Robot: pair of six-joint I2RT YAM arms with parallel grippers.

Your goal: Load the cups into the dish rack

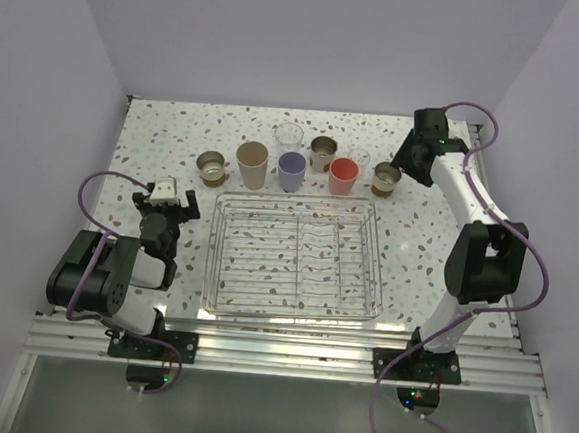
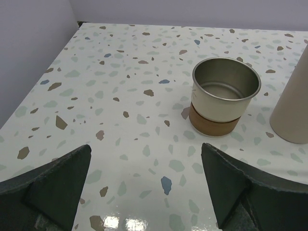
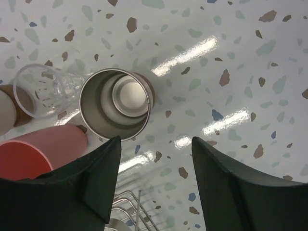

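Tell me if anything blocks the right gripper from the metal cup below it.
Nothing visible lies between the open right gripper and the metal cup. The clear cup and the red-pink cup stand close on one side of it, which could crowd a finger.

Your rack (image 1: 294, 257) sits mid-tabletop (image 1: 175, 137) | cups (image 1: 291, 167) in a row behind it | left gripper (image 2: 146, 147) left of rack, before leftmost cup (image 1: 212, 167) | right gripper (image 3: 156, 142) just beside rightmost cup (image 1: 386, 178)
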